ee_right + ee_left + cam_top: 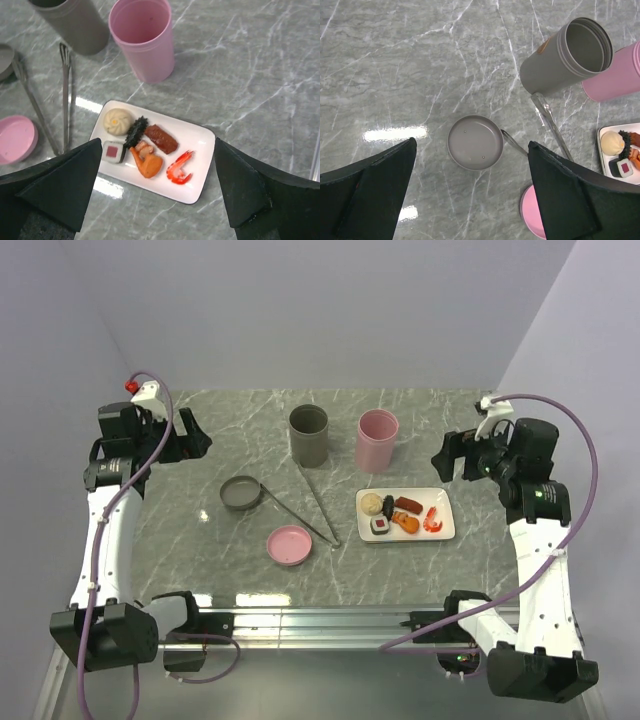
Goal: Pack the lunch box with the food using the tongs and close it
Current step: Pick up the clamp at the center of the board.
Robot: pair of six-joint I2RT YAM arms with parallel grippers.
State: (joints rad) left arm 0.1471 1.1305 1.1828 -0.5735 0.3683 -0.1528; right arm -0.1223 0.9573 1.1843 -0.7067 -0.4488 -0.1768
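1. Plainly, the left gripper (pixel 200 437) and right gripper (pixel 448 458) hang wide open, empty.
2. The tongs (pixel 317 502) lie untouched between the grippers, just left of the food (pixel 145 145).
3. Nothing looks packed yet; the next move is probably to grasp the tongs.

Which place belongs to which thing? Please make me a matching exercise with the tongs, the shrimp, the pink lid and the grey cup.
Things:
1. tongs
2. shrimp
3. pink lid
4. grey cup

Places:
a. on the white plate
b. standing upright, left of the pink cup
c. lying between the grey lid and the white plate
d. flat on the table, just left of the tongs' joined end

Pairs: 1-c, 2-a, 3-d, 4-b
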